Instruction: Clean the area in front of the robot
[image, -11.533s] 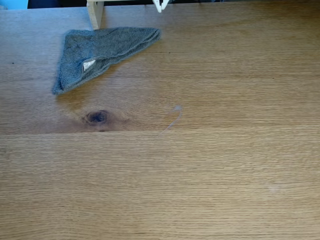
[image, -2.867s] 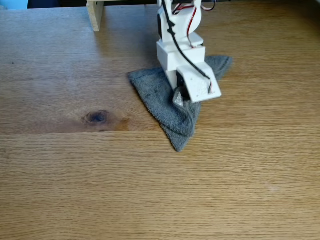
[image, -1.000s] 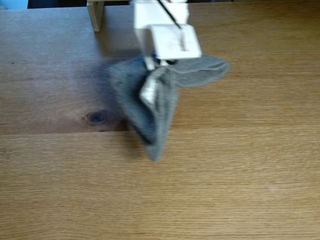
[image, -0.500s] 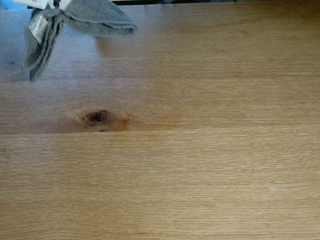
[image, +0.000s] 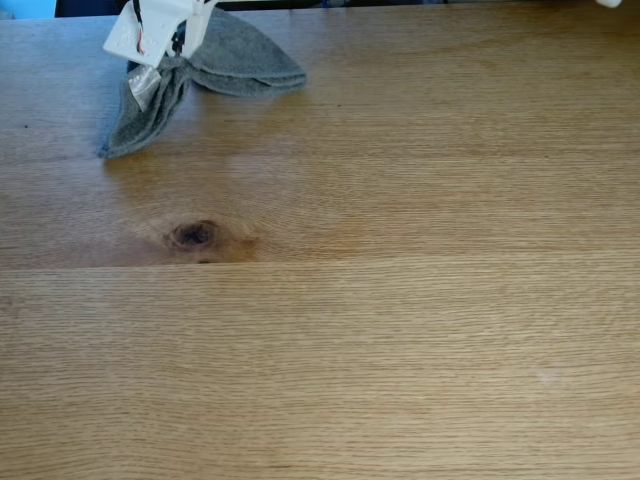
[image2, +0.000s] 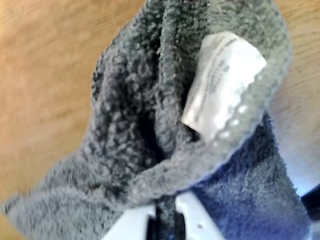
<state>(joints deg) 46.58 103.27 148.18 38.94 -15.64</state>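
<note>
item: surface (image: 400, 330), broad light oak with fine grain, a plank seam running across the fixed view, one dark knot (image: 194, 234) left of centre; no streak or smear can be made out on it now, so the wiping looks largely done, as a judgement. item: cloth (image: 215, 70), grey terry, bunched and folded, at the far left corner of the fixed view, well apart from the knot and from the open middle of the surface; one lobe spreads to the right, a narrower tail hangs down and to the left with its tip at or just above the wood, contact not certain. in the wrist view the cloth (image2: 150, 130) is gathered into thick folds with a white care label (image2: 222, 85) showing on the upper right. item: robot (image: 155, 25), white plastic with red and black wires, entering at the top left edge of the fixed view, directly over the cloth. item: end effector (image2: 167, 222), two pale fingers at the bottom edge of the wrist view, pressed together on a pinched ridge of cloth that runs up and away from them. key relation: the cloth lies directly beyond and below the end effector, its long axis running from upper right to lower left in the fixed view; the wiped area lies toward the near right, away from both. likely next step, as a judgement: lower and let go here, since the cloth sits off the working area.
</note>
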